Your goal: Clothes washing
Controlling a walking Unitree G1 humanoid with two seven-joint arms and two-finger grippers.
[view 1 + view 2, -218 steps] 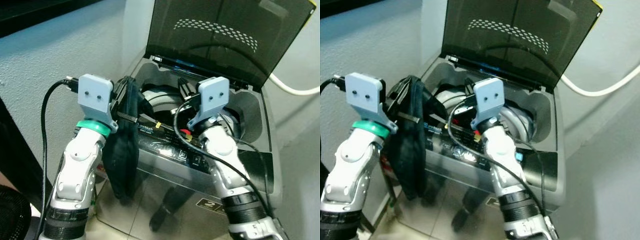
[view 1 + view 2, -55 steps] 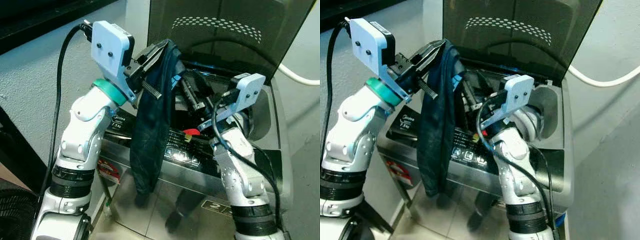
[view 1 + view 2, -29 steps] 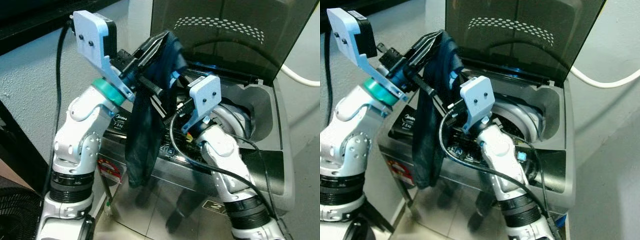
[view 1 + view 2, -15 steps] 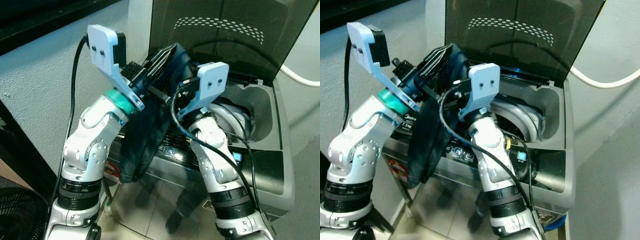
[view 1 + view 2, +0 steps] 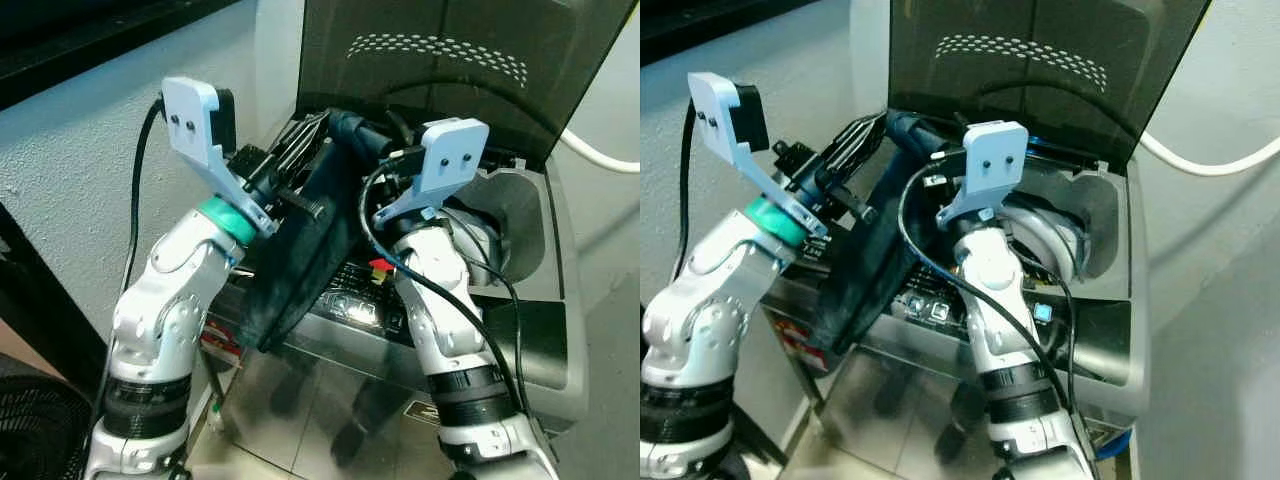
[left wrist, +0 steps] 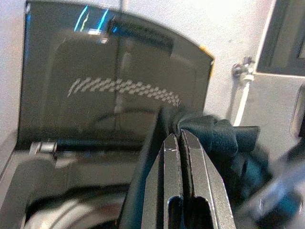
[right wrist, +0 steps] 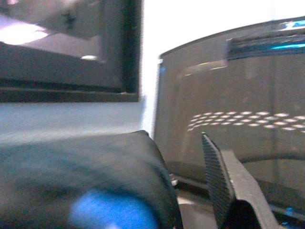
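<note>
Your left gripper (image 6: 181,138) is clamped on the dark garment (image 5: 305,255), holding its top above the washing machine (image 5: 520,330) while its lower end hangs over the front rim. Your right gripper (image 5: 375,150) reaches in under the raised lid (image 5: 450,70), at the cloth's top; whether its fingers are apart or together cannot be told.

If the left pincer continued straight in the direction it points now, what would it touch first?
Probably the raised dark tinted lid of the silver top-loading washing machine. The left pincer, shut on the dark blue garment, points at it, though the depth is unclear.
</note>
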